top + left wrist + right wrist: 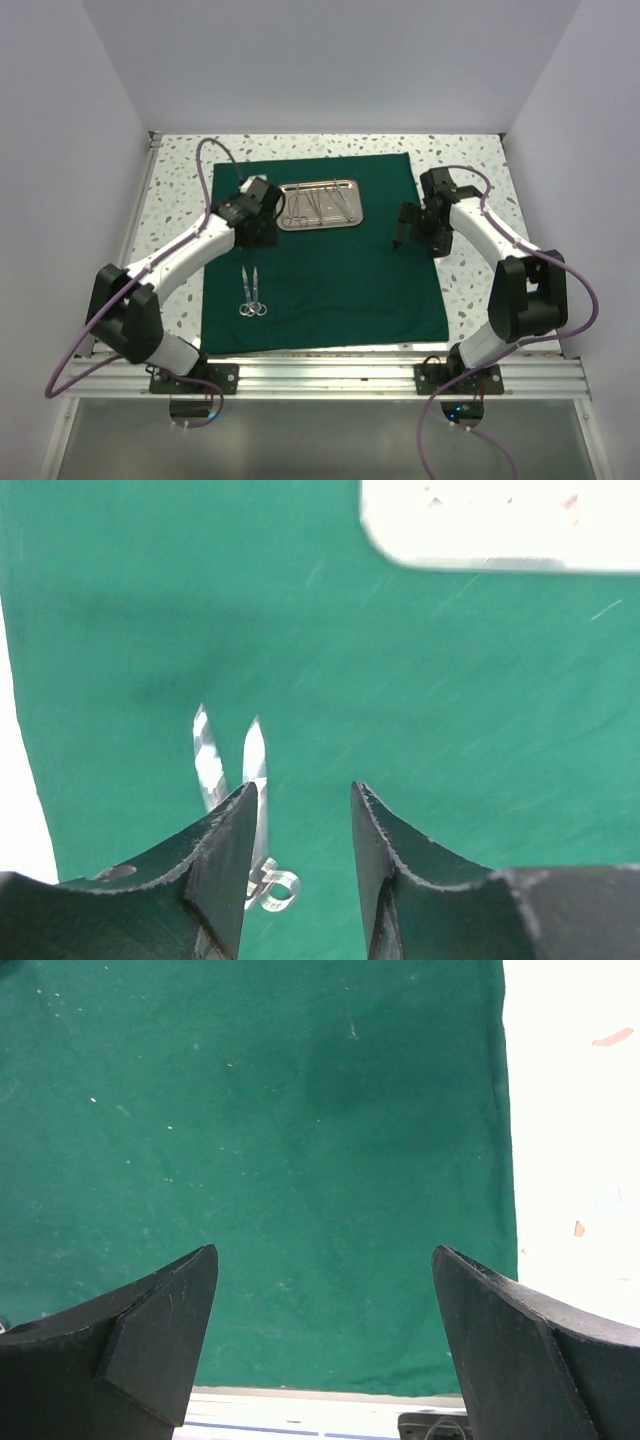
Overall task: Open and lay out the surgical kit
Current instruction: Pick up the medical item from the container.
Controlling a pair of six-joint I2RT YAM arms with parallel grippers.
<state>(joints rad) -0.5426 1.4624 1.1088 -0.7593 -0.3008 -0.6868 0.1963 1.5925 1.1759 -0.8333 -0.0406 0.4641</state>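
Black fingers of my left gripper (pixel 303 798) fill the bottom of its wrist view. They stand apart, and cloth and a scissor handle show in the gap between them. Under them lies the dark green cloth (pixel 330 285), spread flat on the speckled table (pixel 450 160).

Two pairs of scissors (pixel 245 309) lie side by side on the cloth's left part, toward its near edge. Their tips point at the far edge and their ring handles at the near one. In the left wrist view the blades show just beside the left finger, which hides part of them.

The steel tray (pixel 356 206) sits on the cloth by its far edge, a little left of the middle. It holds several slim silver instruments (pixel 315 205); I cannot tell one from another.

My left gripper hangs over the cloth's far left part, just beside the tray's left end. My right gripper (pixel 323 1255) hangs over the cloth's right part, near its right edge, jaws spread wide and gripping nothing. Its wrist view shows bare cloth, with the cloth's edge and the table beyond.
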